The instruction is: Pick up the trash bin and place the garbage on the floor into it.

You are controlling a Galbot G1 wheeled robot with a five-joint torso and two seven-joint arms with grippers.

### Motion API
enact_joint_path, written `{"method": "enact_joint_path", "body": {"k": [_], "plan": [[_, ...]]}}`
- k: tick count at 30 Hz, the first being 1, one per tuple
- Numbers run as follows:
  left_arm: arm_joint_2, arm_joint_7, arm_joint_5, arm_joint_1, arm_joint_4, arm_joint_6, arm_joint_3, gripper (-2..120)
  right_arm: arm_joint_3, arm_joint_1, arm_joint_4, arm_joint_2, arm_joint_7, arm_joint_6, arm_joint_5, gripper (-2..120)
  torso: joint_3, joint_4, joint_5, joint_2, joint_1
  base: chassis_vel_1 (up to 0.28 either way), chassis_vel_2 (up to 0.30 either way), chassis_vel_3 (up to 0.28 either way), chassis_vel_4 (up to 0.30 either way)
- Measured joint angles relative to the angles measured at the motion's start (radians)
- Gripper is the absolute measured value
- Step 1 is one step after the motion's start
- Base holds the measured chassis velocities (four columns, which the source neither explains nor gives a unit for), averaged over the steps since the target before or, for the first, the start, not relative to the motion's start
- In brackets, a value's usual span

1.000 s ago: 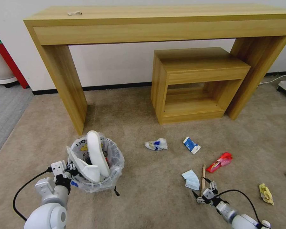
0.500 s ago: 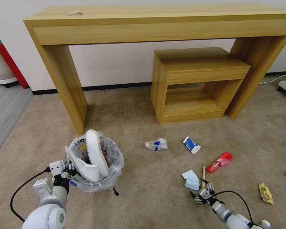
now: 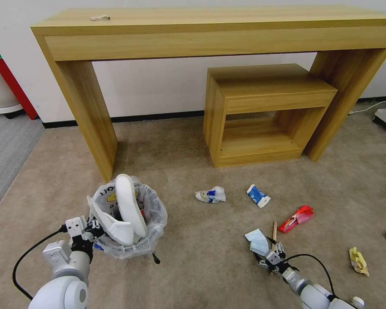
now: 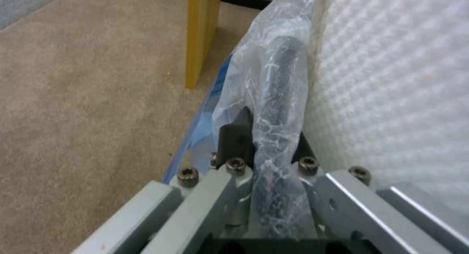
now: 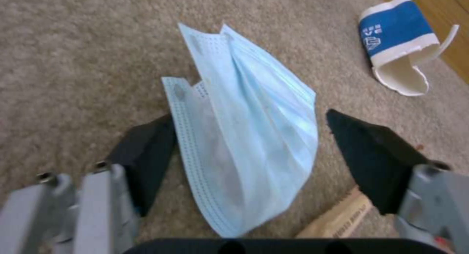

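The trash bin [image 3: 152, 225], black with a clear bag, hangs at the lower left with two white slippers [image 3: 128, 210] standing in it. My left gripper [image 3: 91, 231] is shut on the trash bin's bag-covered rim [image 4: 281, 81], with a slipper [image 4: 391, 81] right beside it. The garbage lies on the carpet to the right. My right gripper [image 3: 268, 256] is low and open, its fingers [image 5: 146, 151] on either side of the blue mask [image 5: 249, 136], apart from it. A wooden stick [image 3: 274, 234] lies just beside the mask [image 3: 257, 240].
More litter lies around: a crumpled white wrapper [image 3: 211, 195], a blue-white carton [image 3: 258, 195], a red wrapper [image 3: 298, 216], a yellow wrapper [image 3: 358, 261]. A long wooden table [image 3: 201, 25] and a low shelf unit [image 3: 266, 111] stand against the wall behind.
My right gripper has moved down to the floor and a little left and forward, from beside the stick to around the blue mask. The left gripper and bin have barely shifted.
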Motion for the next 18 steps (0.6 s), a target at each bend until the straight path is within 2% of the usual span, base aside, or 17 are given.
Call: {"method": "enact_joint_path", "body": {"k": [2,4,6,7,10,12,13,16,18], "plan": [[0.000,0.000,0.000,0.000,0.001,-0.003,0.001,3,-0.001,0.002,-0.003,0.004,-0.001,0.004,-0.001,65,0.000,0.0004,0.0007,0.000,0.000,0.000,0.000,0.000,0.000],[0.000,0.000,0.000,0.000,0.001,-0.003,0.001,3,-0.001,0.002,-0.003,0.004,-0.002,0.005,-0.001,64,0.000,0.0004,0.0008,0.000,0.000,0.000,0.000,0.000,0.000],[0.000,0.000,0.000,-0.001,0.002,-0.003,0.001,3,-0.001,0.002,-0.003,0.004,-0.003,0.008,-0.002,53,0.000,0.0005,0.0008,0.000,0.000,0.000,0.000,0.000,0.000],[0.000,0.000,0.000,-0.001,0.002,-0.003,0.001,3,-0.001,0.002,-0.003,0.004,-0.003,0.008,-0.002,53,0.000,0.0005,0.0008,0.000,0.000,0.000,0.000,0.000,0.000],[0.000,0.000,0.000,-0.001,0.003,-0.004,0.002,3,0.006,0.001,-0.005,0.003,-0.007,0.013,-0.001,37,0.000,0.0003,0.0005,0.000,0.000,0.000,0.000,0.000,0.000],[0.000,0.000,0.000,-0.001,0.004,-0.004,0.002,3,0.007,0.001,-0.005,0.003,-0.008,0.014,-0.001,35,0.000,0.0003,0.0004,0.000,0.000,0.000,0.000,0.000,0.000],[-0.001,0.000,0.001,-0.001,0.004,-0.005,0.003,3,0.009,0.001,-0.005,0.003,-0.010,0.016,0.000,29,0.000,0.0003,0.0004,0.000,0.000,0.000,0.000,0.000,0.000],[-0.001,0.000,0.001,0.000,0.005,-0.006,0.003,3,0.012,0.000,-0.005,0.003,-0.012,0.020,0.001,22,0.000,0.0002,0.0004,0.000,0.000,0.000,0.000,0.000,0.000],[-0.001,0.000,0.002,0.000,0.005,-0.006,0.003,3,0.019,-0.002,-0.003,0.003,-0.018,0.030,0.003,10,0.000,0.0003,0.0003,0.000,0.000,0.000,0.000,0.000,0.000]]}}
